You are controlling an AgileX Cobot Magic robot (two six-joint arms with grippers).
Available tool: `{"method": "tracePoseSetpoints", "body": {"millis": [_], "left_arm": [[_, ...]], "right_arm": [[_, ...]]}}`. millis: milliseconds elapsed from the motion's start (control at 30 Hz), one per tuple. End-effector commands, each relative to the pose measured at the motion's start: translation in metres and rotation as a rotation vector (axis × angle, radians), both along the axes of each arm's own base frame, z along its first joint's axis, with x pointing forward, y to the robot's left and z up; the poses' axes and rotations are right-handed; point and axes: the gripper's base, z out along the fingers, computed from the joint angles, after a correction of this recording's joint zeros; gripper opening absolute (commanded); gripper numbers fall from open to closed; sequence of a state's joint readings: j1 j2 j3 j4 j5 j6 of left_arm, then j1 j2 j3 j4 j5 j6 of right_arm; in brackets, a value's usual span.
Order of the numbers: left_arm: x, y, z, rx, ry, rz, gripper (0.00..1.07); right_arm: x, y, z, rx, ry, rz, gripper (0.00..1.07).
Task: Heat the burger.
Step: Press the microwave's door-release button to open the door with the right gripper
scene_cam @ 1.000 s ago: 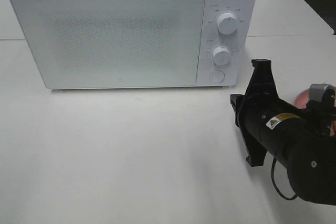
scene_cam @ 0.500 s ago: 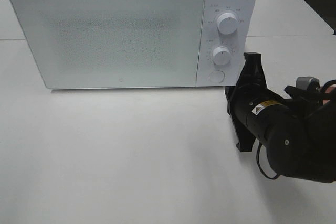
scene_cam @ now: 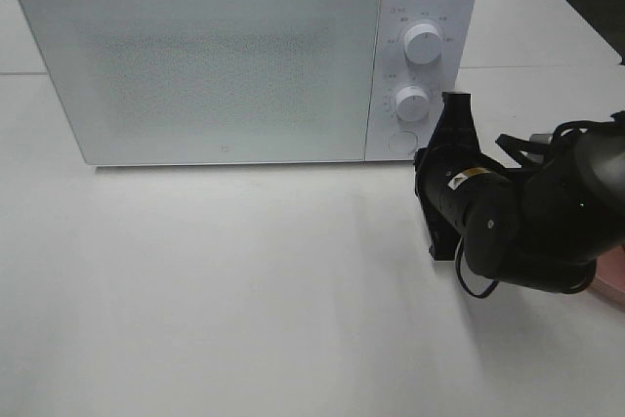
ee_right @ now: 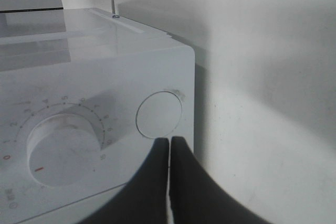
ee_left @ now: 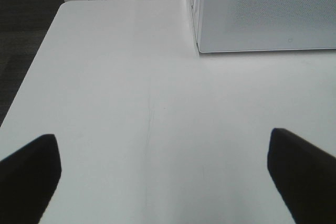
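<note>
Your right gripper [ee_right: 169,140] has its two fingers [ee_right: 152,182] pressed flat together with nothing between them, forming one narrow tip. Just beyond that tip sits the round button [ee_right: 159,115] on the microwave's [scene_cam: 205,56] control panel. The tip lies at the button's rim, but you cannot tell from here whether it is touching. Off to one side of the fingers is the lower dial [ee_right: 63,150], not in contact with them.

Your left gripper [ee_left: 161,135] stands wide open and holds nothing. Bare table [ee_left: 131,77] lies between its fingers, and a corner of the microwave is well ahead of them.

The door [scene_cam: 195,61] is closed, so by the look of it the task is at its very start: the right fingers are lined up to press the door release.

The burger is not in sight in any view. Behind the right arm, well back from the fingertips, a sliver of pink plate [scene_cam: 612,280] shows at the table's edge; the burger is probably there, hidden by the arm.

Opening the door, loading the burger, shutting the door and setting the dials all appear to remain.
</note>
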State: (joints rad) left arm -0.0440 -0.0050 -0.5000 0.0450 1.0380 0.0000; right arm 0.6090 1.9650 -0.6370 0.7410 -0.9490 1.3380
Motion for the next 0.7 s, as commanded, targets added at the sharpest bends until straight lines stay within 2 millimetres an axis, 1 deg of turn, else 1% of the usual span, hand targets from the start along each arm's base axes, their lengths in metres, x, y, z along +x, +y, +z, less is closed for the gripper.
{"method": "tracePoseSetpoints", "body": {"millis": [33, 67, 100, 200, 267, 367, 433, 600, 700], "left_arm": [[-0.004, 0.000, 0.000, -0.002, -0.031, -0.005, 1.00], [-0.004, 0.000, 0.000, -0.002, -0.031, -0.005, 1.00], [-0.004, 0.000, 0.000, -0.002, -0.031, -0.005, 1.00], [-0.004, 0.000, 0.000, -0.002, -0.031, -0.005, 1.00], [-0.004, 0.000, 0.000, -0.002, -0.031, -0.005, 1.00], [-0.004, 0.000, 0.000, -0.002, -0.031, -0.005, 1.00], [-0.004, 0.000, 0.000, -0.002, -0.031, -0.005, 1.00], [-0.004, 0.000, 0.000, -0.002, -0.031, -0.005, 1.00], [-0.004, 0.000, 0.000, -0.002, -0.031, -0.005, 1.00]], "right_arm": [[0.007, 0.002, -0.001, 0.004, -0.006, 0.006, 0.00], [0.008, 0.003, -0.002, 0.004, -0.005, 0.005, 0.00], [0.014, 0.003, -0.003, 0.007, -0.008, 0.003, 0.00], [0.017, 0.005, -0.004, 0.006, -0.010, 0.009, 0.00], [0.026, 0.007, -0.007, 0.009, -0.013, 0.001, 0.00], [0.027, 0.008, -0.009, 0.009, -0.012, 0.000, 0.00], [0.033, 0.012, -0.013, 0.011, -0.013, 0.000, 0.00], [0.039, 0.015, -0.017, 0.015, -0.015, -0.006, 0.00], [0.042, 0.013, -0.018, 0.013, -0.016, -0.017, 0.00]]}}
